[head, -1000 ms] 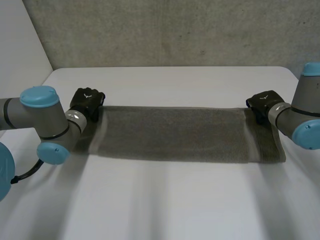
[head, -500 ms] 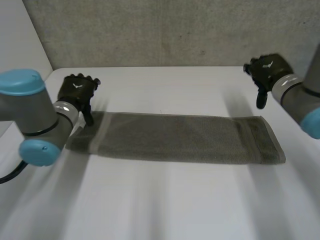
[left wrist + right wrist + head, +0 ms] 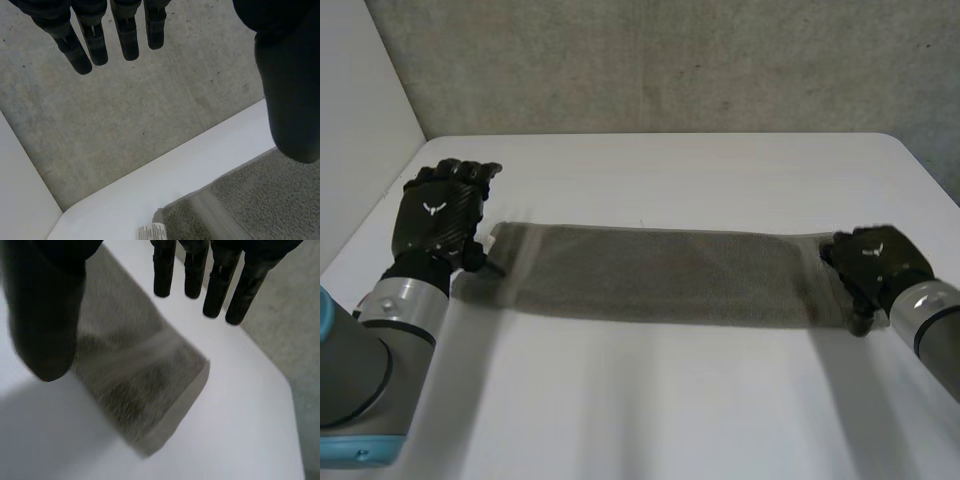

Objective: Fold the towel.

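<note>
A long grey-green towel (image 3: 660, 275) lies flat across the white table (image 3: 670, 400) as a narrow strip. My left hand (image 3: 440, 215) hovers at the towel's left end, open, with straight fingers (image 3: 90, 42) and its thumb above the towel (image 3: 270, 200). A white label (image 3: 151, 232) shows at that end's far corner. My right hand (image 3: 875, 265) is at the towel's right end. It is open too, with straight fingers (image 3: 215, 287) spread over the folded end of the towel (image 3: 130, 375), nothing between them and the thumb.
A grey concrete wall (image 3: 670, 60) stands behind the table's far edge. A white panel (image 3: 360, 120) rises at the left. Bare tabletop lies in front of the towel and beyond it.
Both hands were at the towel's far corners, then lifted off and opened. The right has since come back down towards me, to the towel's right end, while the left has risen further. The towel lies narrower than before.
</note>
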You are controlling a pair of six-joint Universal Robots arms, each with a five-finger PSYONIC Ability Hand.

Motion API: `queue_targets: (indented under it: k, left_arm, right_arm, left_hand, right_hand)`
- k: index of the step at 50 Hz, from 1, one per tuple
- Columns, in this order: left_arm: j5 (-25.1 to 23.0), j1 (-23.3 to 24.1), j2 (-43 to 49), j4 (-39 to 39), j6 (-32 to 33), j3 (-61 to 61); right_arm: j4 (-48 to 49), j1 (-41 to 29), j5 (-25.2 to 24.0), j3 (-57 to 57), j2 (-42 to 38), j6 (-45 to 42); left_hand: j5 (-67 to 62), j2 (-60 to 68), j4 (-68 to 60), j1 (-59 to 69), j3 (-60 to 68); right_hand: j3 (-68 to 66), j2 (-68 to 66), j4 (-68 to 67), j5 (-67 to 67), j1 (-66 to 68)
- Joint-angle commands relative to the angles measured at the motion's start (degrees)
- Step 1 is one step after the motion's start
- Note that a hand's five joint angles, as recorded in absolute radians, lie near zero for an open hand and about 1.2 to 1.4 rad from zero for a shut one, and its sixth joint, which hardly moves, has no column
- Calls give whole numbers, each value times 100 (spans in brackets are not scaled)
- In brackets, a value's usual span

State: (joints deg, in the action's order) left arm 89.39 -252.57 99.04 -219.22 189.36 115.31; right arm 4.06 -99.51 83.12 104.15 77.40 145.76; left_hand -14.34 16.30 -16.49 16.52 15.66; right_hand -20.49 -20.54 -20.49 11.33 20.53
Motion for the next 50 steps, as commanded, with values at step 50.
queue_targets:
  k: [50]
  left_arm:
    - [-9, 94, 520, -217, 66, -8]
  right_arm:
    - [1027, 1930, 28, -825, -956, -733]
  left_hand:
    - [1278, -474, 493, -496, -410]
  right_hand:
    - [-5951, -5946, -5951, 5867, 5947]
